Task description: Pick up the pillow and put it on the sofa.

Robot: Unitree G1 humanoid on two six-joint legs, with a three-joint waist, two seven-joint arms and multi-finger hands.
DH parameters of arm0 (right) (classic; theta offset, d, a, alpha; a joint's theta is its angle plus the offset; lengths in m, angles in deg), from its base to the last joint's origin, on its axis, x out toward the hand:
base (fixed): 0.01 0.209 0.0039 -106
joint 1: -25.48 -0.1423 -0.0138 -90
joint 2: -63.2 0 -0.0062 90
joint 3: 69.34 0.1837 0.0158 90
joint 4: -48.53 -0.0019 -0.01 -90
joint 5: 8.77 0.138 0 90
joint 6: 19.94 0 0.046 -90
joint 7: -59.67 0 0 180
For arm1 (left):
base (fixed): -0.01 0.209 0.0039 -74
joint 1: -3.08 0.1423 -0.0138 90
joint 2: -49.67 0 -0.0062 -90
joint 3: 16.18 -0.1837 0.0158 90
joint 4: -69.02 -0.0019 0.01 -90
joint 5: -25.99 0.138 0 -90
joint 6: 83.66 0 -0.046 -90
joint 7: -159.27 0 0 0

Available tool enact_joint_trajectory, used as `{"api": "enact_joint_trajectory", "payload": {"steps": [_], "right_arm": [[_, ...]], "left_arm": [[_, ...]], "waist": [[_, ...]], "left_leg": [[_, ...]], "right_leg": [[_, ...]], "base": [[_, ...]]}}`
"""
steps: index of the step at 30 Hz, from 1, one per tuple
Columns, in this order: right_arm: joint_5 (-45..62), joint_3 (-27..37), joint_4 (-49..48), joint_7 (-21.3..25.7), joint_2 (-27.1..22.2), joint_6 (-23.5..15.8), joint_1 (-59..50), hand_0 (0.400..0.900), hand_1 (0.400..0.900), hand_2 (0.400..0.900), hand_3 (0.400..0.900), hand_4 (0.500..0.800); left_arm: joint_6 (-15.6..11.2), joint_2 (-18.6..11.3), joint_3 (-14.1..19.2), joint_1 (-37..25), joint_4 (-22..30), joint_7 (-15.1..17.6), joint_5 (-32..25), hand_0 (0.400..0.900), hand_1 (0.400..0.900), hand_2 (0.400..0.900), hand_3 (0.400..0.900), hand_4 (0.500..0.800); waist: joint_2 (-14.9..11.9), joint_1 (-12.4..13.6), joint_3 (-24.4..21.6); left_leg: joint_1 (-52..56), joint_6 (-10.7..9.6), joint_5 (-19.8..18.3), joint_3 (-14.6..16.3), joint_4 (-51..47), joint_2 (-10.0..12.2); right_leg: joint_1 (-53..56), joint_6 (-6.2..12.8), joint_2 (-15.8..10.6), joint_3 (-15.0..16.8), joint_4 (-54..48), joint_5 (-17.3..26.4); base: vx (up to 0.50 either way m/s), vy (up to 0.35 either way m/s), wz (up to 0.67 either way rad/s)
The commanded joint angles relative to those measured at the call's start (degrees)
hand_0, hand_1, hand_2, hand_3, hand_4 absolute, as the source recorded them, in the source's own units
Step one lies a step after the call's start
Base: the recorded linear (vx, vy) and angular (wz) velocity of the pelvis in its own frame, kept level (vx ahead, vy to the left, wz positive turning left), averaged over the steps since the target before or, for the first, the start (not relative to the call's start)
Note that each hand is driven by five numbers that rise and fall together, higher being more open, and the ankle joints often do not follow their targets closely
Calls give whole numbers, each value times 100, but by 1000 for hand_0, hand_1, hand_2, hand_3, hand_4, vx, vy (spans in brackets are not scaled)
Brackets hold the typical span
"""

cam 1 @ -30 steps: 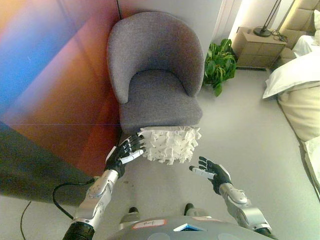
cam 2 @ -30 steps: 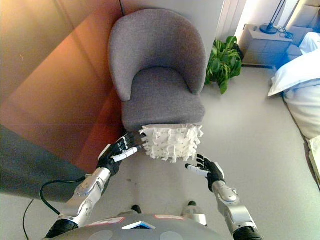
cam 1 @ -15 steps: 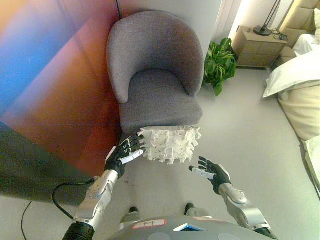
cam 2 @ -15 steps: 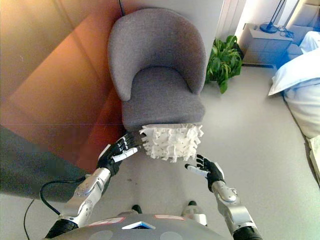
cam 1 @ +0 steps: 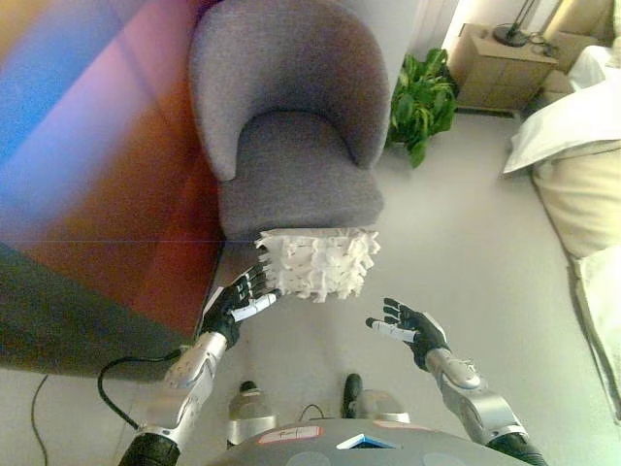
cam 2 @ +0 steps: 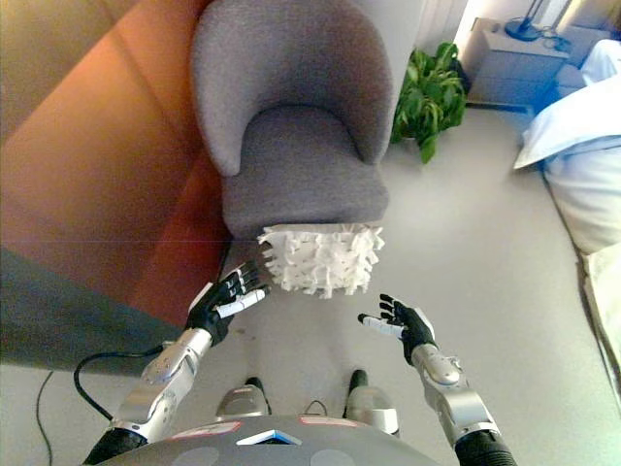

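Armchair (cam 1: 291, 126) top cut off by upper edge; white pillow (cam 1: 316, 263) hides seat front.

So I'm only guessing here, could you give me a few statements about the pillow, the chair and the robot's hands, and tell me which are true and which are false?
1. The white tufted pillow lies on the grey chair's seat. False: it is in front of the grey chair, below the seat's front edge.
2. The left hand is at the pillow's left edge, fingers straight. True.
3. The right hand grips the pillow. False: it is open and apart from it.
4. A green plant stands right of the chair. True.
5. A second pillow sits on the chair. False: the seat is bare.
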Motion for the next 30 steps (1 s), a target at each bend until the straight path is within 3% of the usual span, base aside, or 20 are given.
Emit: {"api": "enact_joint_trajectory", "payload": {"steps": [1, 5, 9, 12, 14, 17, 19, 21, 23, 26, 28, 30], "right_arm": [[-18, 188, -438, -43, -261, -497, -79, 900, 900, 900, 900, 800], [-82, 303, -614, -82, -350, -470, 89, 900, 900, 900, 900, 800], [-173, 318, -536, -243, -400, -615, 181, 900, 900, 900, 900, 800], [-284, 270, -460, -325, -388, -642, 96, 900, 900, 900, 900, 800], [-272, 321, -541, -366, -301, -489, 121, 900, 900, 900, 900, 800], [-354, 322, -651, -351, -161, -387, 200, 900, 900, 900, 900, 800], [-360, 301, -706, -225, -43, -345, 207, 900, 900, 900, 900, 800], [-492, 238, -782, -32, 37, -260, 210, 900, 900, 900, 900, 800], [-611, 103, -658, 228, 93, -271, 65, 900, 900, 900, 900, 800], [-1479, 62, -539, 695, 90, -494, -69, 900, 900, 900, 900, 800], [-2256, 63, -437, 1063, -69, -496, -184, 900, 900, 900, 900, 800], [-2905, 61, -361, 1281, -241, -440, -266, 900, 900, 900, 900, 800]], "left_arm": [[-554, -89, 280, -197, 641, -146, -84, 900, 900, 900, 900, 800], [-574, -87, 250, -100, 762, -211, -94, 900, 900, 900, 900, 800], [-732, -3, 274, 129, 790, -129, -39, 900, 900, 900, 900, 800], [-672, -33, 392, 111, 769, -104, -144, 900, 900, 900, 900, 800], [-594, -130, 452, 68, 733, -182, -188, 900, 900, 900, 900, 800], [-611, -245, 393, 34, 807, -329, 96, 900, 900, 900, 900, 800], [-528, -366, 361, -49, 811, -351, 27, 900, 900, 900, 900, 800], [-501, -445, 381, -101, 799, -370, 123, 900, 900, 900, 900, 800], [-416, -488, 365, -212, 811, -247, 146, 900, 900, 900, 900, 800], [-222, -539, 444, -367, 904, -369, 103, 900, 900, 900, 900, 800], [-108, -603, 443, -520, 917, -371, 56, 900, 900, 900, 900, 800], [-86, -630, 398, -616, 900, -315, -5, 900, 900, 900, 900, 800]], "waist": [[31, 44, 34], [322, 202, 92], [435, 393, 109], [391, 450, -2], [272, 522, -66], [43, 611, -254], [12, 699, -334], [79, 721, -371], [172, 651, -348], [263, 524, -250], [263, 401, -129], [177, 295, -48]], "left_leg": [[-314, -54, 310, -203, 505, 272], [-442, -258, 939, -99, -1452, 235], [-951, -492, 1423, 64, -1970, 382], [-849, -282, 906, 167, -1909, 302], [-961, -21, 522, 75, -1534, 52], [-1062, 379, 151, 189, -1287, -234], [-985, 618, -60, -2, -1278, -579], [-769, 736, -277, 14, -1249, -767], [-434, 793, -396, 73, -1321, -828], [-18, 720, -405, 74, -1474, -847], [230, 592, -499, 57, -1518, -788], [381, 445, -646, 29, -1521, -746]], "right_leg": [[502, -30, 247, -29, -125, -199], [979, 131, 296, 76, -145, -572], [1654, 245, 270, 53, -204, -946], [1777, 420, 6, 56, 56, -1151], [1904, 568, -243, 73, 323, -1289], [1644, 898, -653, 30, 1304, -417], [1319, 1007, -891, 9, 2413, 214], [787, 1016, -1076, -66, 3434, 613], [13, 863, -1177, -129, 3725, 525], [-460, 648, -931, -559, 2761, 133], [-742, 681, -1098, -662, 1850, 421], [-847, 870, -1323, -560, 737, 963]], "base": [[310, 126, -8], [391, 197, -22], [503, 167, -37], [513, 219, -43], [540, 242, -33], [414, 214, 3], [446, 264, 10], [436, 265, 3], [345, 144, 14], [313, -63, 36], [315, -233, 54], [335, -329, 54]]}}
